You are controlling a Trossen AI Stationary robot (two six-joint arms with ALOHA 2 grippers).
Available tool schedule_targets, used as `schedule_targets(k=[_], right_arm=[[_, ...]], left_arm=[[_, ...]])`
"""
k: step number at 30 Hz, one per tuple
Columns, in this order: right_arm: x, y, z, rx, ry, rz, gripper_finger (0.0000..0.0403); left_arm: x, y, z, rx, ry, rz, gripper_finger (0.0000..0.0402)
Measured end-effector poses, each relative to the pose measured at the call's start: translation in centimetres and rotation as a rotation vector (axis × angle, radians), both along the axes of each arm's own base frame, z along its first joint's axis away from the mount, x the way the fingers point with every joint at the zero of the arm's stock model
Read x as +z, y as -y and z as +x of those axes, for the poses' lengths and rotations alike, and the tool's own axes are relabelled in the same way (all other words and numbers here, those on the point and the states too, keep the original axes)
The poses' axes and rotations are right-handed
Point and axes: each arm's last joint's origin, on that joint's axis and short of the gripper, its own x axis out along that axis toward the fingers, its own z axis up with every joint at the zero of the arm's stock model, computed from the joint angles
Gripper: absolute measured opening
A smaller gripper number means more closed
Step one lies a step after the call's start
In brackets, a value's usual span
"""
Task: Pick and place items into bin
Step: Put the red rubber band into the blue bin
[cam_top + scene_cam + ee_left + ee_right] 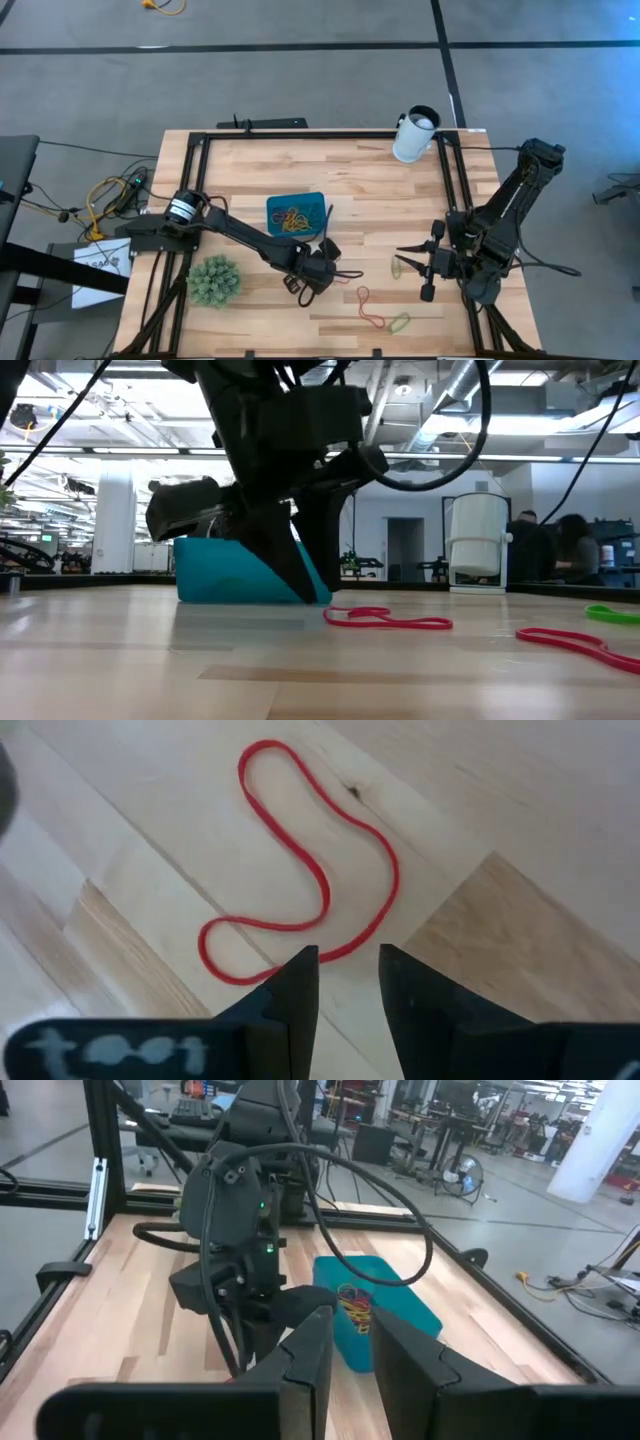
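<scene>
A red loop (318, 885) lies flat on the wooden table, in front of my left gripper (348, 958). That gripper points steeply down near the table's middle (308, 282), open by a narrow gap, the loop's near strand just beyond its fingertips. In the low view the loop (386, 621) lies just beside the fingers (300, 585). The teal bin (296, 212) behind it holds several coloured loops. My right gripper (402, 250) hovers open at the right, above a yellow-green loop (406, 266). My left gripper comes at the red loop from above, slanting, with the loop's near strand (345, 951) just beyond its fingertips. The loop lies flat on the table. Whether the fingers touch it, I cannot tell.
Another red loop (368, 308) and a green loop (400, 322) lie near the front edge. A green spiky ball (213, 280) sits at the front left. A white cup (415, 133) stands at the far right corner. A black frame runs along the table's edges.
</scene>
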Motion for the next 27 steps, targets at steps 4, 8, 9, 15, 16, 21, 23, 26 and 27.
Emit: schedule_targets(k=[4, 8, 9, 15, 16, 21, 23, 26, 27], right_arm=[[0.02, 0.00, 0.01, 0.000, 0.001, 0.001, 0.0067], [0.02, 0.00, 0.01, 0.000, 0.001, 0.001, 0.0067], [0.01, 0.00, 0.01, 0.000, 0.000, 0.001, 0.0067], [0.02, -0.01, 0.02, -0.001, 0.002, 0.004, 0.0067], [0.02, -0.01, 0.02, -0.001, 0.002, 0.004, 0.0067], [0.02, -0.01, 0.02, -0.001, 0.002, 0.004, 0.0067], [0.02, -0.01, 0.02, 0.000, 0.002, 0.004, 0.0067], [0.02, -0.02, 0.02, 0.001, 0.001, 0.004, 0.0067], [0.02, -0.02, 0.02, 0.001, 0.001, 0.004, 0.0067]], left_arm=[[-0.61, -0.03, 0.06, -0.001, -0.014, 0.012, 0.0098], [-0.48, -0.03, 0.19, -0.026, 0.002, 0.034, 0.0098], [-0.44, -0.04, 0.26, -0.026, 0.013, 0.045, 0.0098], [-0.39, -0.42, 0.48, -0.030, 0.019, 0.035, 0.0098], [-0.36, -0.46, 0.52, -0.029, 0.023, 0.035, 0.0098], [-0.37, -0.58, 0.54, -0.066, 0.017, 0.050, 0.0098], [-0.38, -0.57, 0.53, -0.083, 0.013, 0.050, 0.0098], [-0.48, -0.62, 0.32, -0.088, -0.012, 0.054, 0.0098], [-0.54, -0.66, 0.20, -0.091, -0.026, 0.058, 0.0098]])
